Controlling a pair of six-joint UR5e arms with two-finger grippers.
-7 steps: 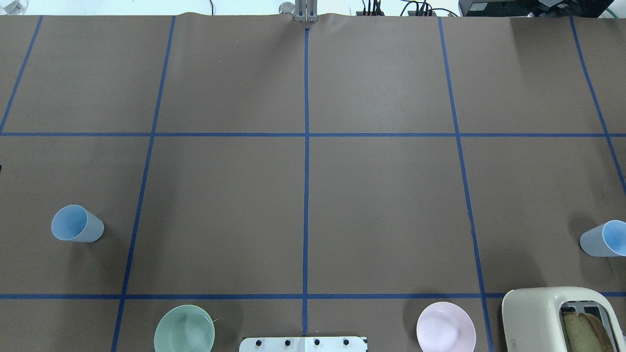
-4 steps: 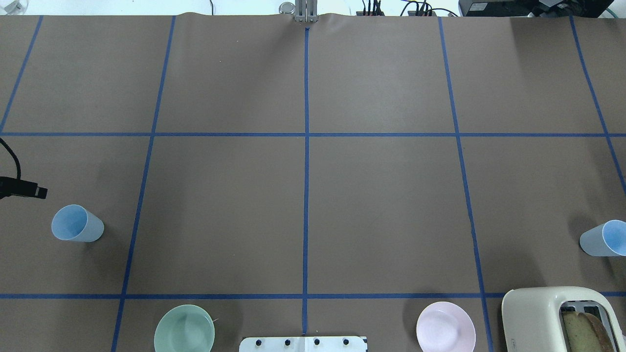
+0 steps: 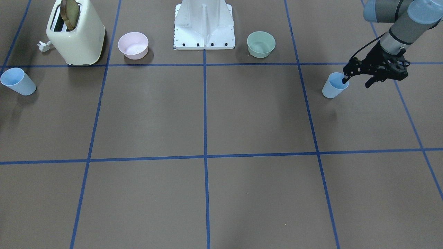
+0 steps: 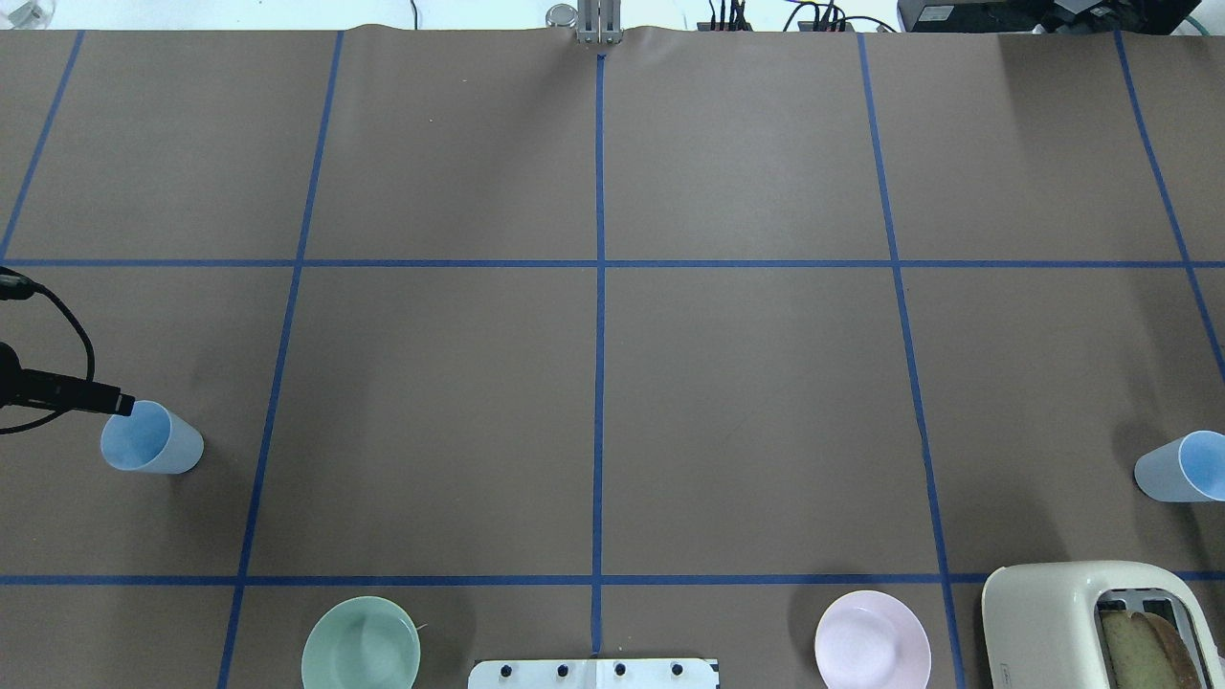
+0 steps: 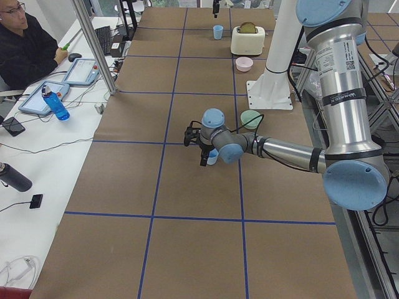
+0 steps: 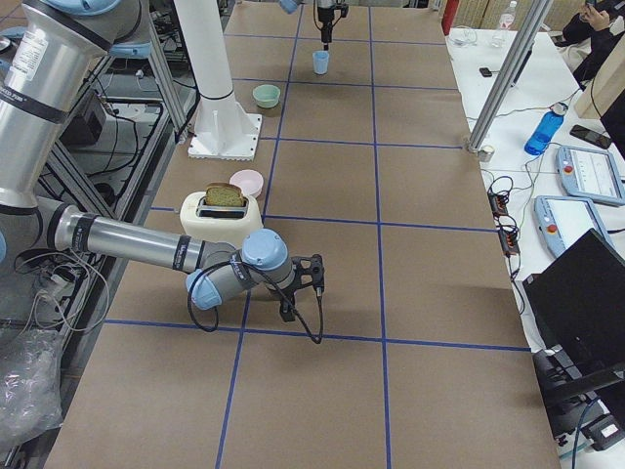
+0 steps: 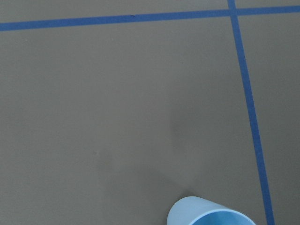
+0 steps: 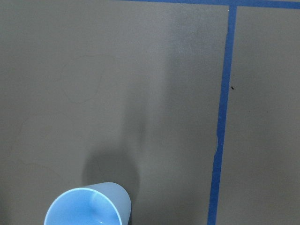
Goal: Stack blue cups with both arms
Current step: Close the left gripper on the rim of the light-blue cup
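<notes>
Two silver-grey arms (image 5: 340, 93) with pale-blue joint caps (image 5: 349, 185), looped black cables (image 4: 90, 349), white bolted base (image 3: 204, 24)

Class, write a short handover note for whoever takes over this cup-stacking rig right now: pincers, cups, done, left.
Left pincer: open, at the rim of the left blue cup, not closed on it.
Right pincer: near the right blue cup; open.
Both cups stand upright, far apart.
Done: nothing grasped or stacked.
Left: grasp, bring together, nest one cup in the other.
</notes>
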